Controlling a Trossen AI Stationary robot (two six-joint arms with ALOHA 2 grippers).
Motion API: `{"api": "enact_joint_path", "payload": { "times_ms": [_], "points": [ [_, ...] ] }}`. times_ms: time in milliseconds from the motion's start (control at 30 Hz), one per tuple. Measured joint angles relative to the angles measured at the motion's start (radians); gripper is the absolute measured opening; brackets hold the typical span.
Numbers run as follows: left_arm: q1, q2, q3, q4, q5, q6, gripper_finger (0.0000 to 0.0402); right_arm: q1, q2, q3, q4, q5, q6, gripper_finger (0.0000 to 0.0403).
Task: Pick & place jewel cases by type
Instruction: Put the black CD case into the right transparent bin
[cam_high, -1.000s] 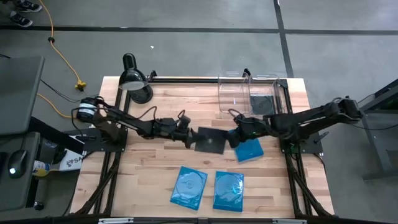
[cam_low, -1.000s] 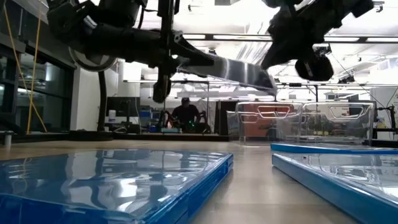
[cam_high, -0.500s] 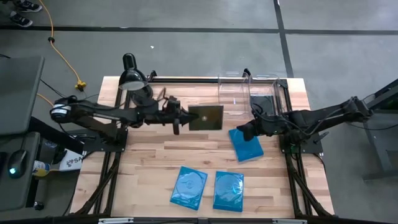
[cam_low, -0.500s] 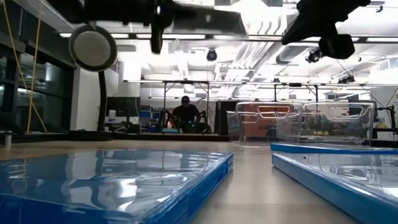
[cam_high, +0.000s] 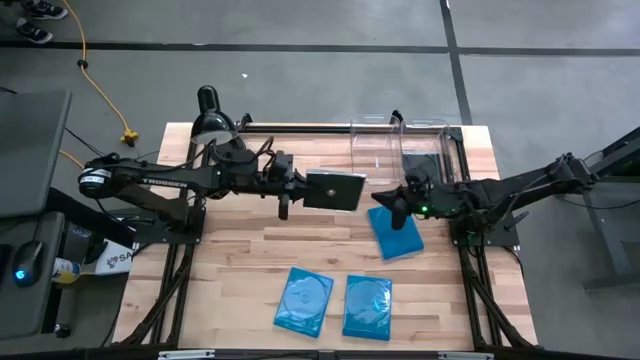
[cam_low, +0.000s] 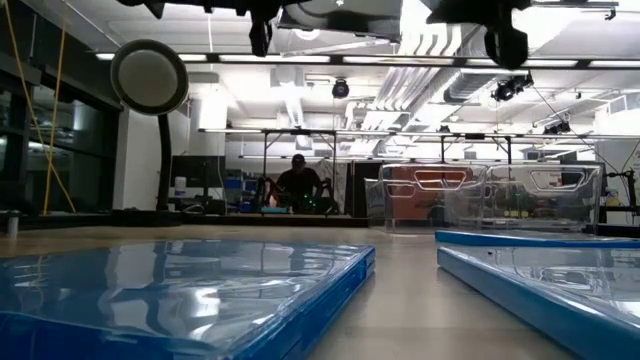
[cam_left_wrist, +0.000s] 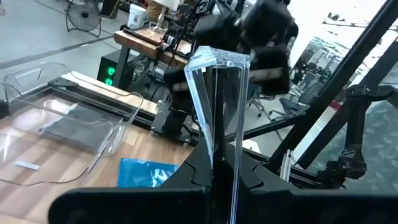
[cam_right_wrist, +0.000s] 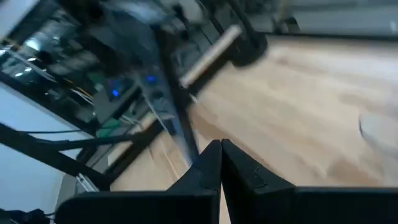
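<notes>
Three blue cases (cam_high: 397, 232) on the table; one black case (cam_high: 336, 189) aloft.

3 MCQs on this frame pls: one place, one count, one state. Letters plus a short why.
1. Where is the black jewel case?
A. Flat on the table between the blue ones
B. Held in the left claw above the table
C. Inside a clear bin

2. How many blue jewel cases lie on the table?
A. Two
B. Three
C. Four

3. What state is the right claw in?
A. Shut on a blue case
B. Shut on the black case
C. Shut, holding nothing

Answers:
1 B: the high view shows the left claw gripping the case's edge in the air, and the left wrist view shows the case clamped between the fingers.
2 B: two lie side by side near the front edge, and one lies by the right claw.
3 C: the right wrist view shows its fingers together with nothing between them.
</notes>
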Motion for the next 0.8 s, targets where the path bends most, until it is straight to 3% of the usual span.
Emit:
{"api": "enact_joint_path", "payload": {
  "times_ms": [167,367,567,800],
  "points": [
    [0.0,0.0,0.0,0.0,-0.001,-0.002,0.0002,0.0,-0.009,0.0,0.09,0.008,-0.189,0.0001],
    [0.0,0.0,0.0,0.0,-0.002,-0.003,0.0002,0.0,-0.009,0.0,0.148,-0.05,-0.298,0.0018],
    [0.0,0.0,0.0,0.001,-0.002,-0.01,0.0002,0.0,-0.007,0.0,0.217,-0.15,-0.368,0.0105],
    [0.0,0.001,0.0,0.045,-0.002,-0.01,0.0002,-0.01,0.022,0.0,0.255,-0.156,-0.398,0.0207]
  ]
}}
